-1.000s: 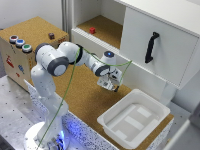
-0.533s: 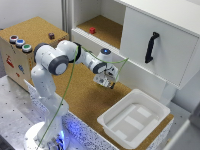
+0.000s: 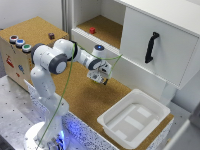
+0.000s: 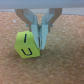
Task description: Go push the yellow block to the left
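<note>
Exterior view, from its left to its right:

- Wooden box at far left, carrying three round buttons on its front face.
- Small dark block on top of the box.
- White robot arm rising from a base at lower left, reaching toward the middle of the bench; green cable trailing along it.
- Small red block inside the open cabinet compartment, on its cork floor, well apart from the arm.
- Pincer at centre, pointing down at the bench, just in front of the white cabinet wall.
- Black handle on the cabinet door, upright.
- White tray at lower right, resting on the bench, well apart from the pincer.

Wrist view:

- Yellow block resting on the cork, marked with dark lettering on its near face.
- Pincer fingers close together, no gap between the tips, nothing held between them.
- One finger lying against the edge of the yellow block; contact appears to be made, though blur prevents certainty.
</note>
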{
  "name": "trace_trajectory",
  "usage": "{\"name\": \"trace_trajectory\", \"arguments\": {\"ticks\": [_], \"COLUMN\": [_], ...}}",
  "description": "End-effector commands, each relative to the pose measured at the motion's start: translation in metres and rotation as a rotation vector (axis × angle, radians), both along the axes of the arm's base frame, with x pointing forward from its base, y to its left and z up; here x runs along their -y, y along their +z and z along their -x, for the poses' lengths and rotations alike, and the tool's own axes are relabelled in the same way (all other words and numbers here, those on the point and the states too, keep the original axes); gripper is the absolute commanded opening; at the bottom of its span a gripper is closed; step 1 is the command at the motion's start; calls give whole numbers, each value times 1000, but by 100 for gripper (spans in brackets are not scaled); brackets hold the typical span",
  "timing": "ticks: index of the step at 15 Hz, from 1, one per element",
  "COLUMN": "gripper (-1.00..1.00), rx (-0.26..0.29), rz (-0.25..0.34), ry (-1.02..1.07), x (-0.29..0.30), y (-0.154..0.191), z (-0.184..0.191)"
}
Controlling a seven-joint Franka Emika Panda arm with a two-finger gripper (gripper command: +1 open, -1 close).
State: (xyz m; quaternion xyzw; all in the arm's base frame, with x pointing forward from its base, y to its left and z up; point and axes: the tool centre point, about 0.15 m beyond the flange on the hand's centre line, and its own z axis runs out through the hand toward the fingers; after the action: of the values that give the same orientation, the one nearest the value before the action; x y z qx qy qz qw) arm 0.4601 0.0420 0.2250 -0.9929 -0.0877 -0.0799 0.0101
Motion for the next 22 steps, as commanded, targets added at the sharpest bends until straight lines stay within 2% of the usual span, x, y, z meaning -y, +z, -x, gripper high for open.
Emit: {"name": "trace_trajectory", "arguments": {"ticks": [1,4,8,10,11,12,13,16,22], "gripper": [-100,-100,-100,-100,-100,100,100,100,100], "rx": [10,-7,58,65,66,75,97,131,131], "rz": [6,-23,-20,-14,20,29,50,61,61], "ry": [15,12,-15,-7,11,9,16,49,49], "x": [-47,-56,-45,-44,-46,-46,-47,-49,-49], "y": [16,18,50,56,58,64,74,92,92], "z": [14,18,23,29,32,33,33,32,32]}}
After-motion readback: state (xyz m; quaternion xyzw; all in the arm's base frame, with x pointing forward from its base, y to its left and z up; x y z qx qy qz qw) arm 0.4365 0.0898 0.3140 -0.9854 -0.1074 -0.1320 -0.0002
